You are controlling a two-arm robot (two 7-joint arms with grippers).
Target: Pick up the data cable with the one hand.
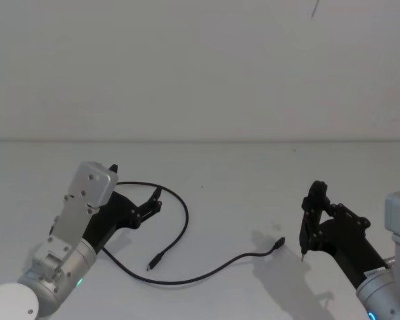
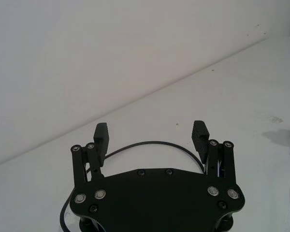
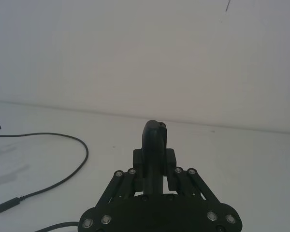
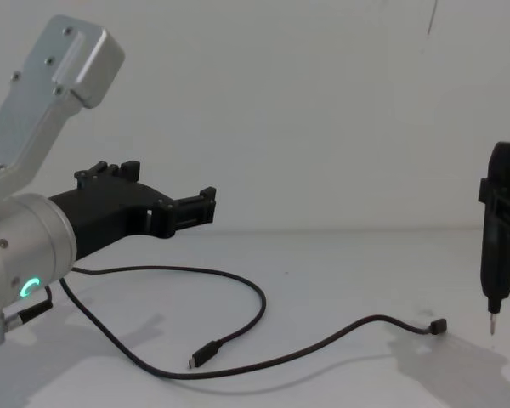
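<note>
The data cable (image 1: 187, 220) is laid in loose curves on the white tabletop (image 1: 240, 180). One plug (image 1: 153, 262) is seen near the middle of the front area and the other plug (image 1: 279, 243) farther right. The left hand (image 1: 157, 200) is held above the cable's rear loop, clear of the tabletop in the chest view. Its fingers (image 2: 101, 133) are spread wide and nothing is gripped between them. In the left wrist view the cable's arc is seen on the tabletop below the gap between the fingers. The right hand (image 1: 315, 213) is kept at the right side, closed around a slim pen-shaped tool (image 4: 493, 272). The tool's tip is pointed down just beside the right-hand plug.
</note>
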